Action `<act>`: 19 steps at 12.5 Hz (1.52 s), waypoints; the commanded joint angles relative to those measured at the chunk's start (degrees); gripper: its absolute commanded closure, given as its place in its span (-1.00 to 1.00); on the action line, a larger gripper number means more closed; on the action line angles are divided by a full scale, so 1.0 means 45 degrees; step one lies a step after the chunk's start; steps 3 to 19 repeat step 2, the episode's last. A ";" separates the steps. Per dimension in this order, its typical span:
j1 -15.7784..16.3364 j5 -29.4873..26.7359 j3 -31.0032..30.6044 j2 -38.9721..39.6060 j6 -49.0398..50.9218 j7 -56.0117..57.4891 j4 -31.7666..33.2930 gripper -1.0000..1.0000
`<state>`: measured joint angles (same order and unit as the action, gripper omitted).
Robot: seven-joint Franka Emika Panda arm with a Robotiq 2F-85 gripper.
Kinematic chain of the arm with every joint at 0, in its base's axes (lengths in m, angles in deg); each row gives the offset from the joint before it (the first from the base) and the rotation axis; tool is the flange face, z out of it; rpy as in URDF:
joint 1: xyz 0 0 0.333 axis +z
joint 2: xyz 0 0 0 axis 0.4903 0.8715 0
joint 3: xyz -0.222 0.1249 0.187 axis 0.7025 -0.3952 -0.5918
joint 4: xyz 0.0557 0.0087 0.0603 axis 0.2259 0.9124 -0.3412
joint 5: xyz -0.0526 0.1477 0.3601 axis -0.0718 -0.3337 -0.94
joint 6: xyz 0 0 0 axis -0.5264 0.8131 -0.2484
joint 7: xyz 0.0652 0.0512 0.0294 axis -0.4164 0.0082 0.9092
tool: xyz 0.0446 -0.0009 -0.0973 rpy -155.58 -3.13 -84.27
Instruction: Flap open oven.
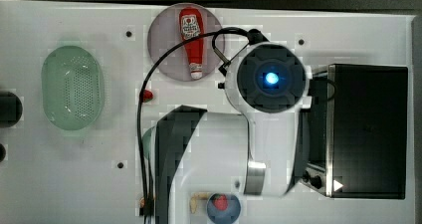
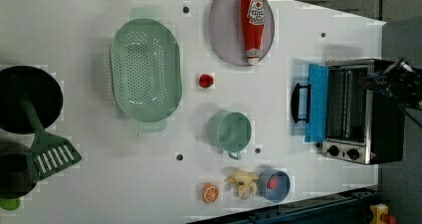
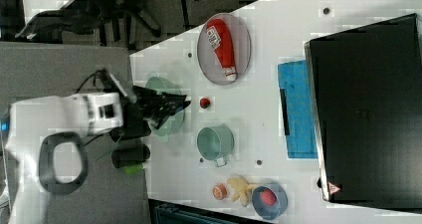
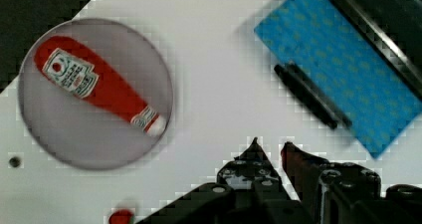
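Observation:
The oven point(image 2: 363, 114) stands at the left view's right, silver-framed with a black top point(image 1: 368, 129) and two black knobs point(image 2: 343, 153). Its blue glass door point(image 2: 317, 102) lies flapped down flat on the table, the curved black handle point(image 2: 298, 103) at its outer edge. The wrist view has the door point(image 4: 343, 69) and handle point(image 4: 311, 94) just beyond my gripper point(image 4: 270, 147). The black fingertips point(image 4: 255, 145) stand a narrow gap apart with nothing between them, raised above the table and clear of the handle. In the top view my arm point(image 1: 271, 78) covers the door.
A ketchup bottle point(image 2: 252, 25) lies on a grey plate point(image 2: 224, 30). A green colander point(image 2: 145, 69), a green cup point(image 2: 231, 131), a small red piece point(image 2: 205, 80), a blue bowl point(image 2: 273, 185), a banana point(image 2: 242, 180) and an orange slice point(image 2: 210, 192) dot the white table.

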<state>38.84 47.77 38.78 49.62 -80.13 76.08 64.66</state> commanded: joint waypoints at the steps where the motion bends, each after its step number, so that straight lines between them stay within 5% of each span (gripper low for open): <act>1: -0.0013 -0.0092 -0.0182 -0.0825 0.1403 -0.1074 -0.0377 0.65; 19: -0.0015 -0.0092 -0.0151 -0.1128 0.1760 -0.1074 -0.0457 0.65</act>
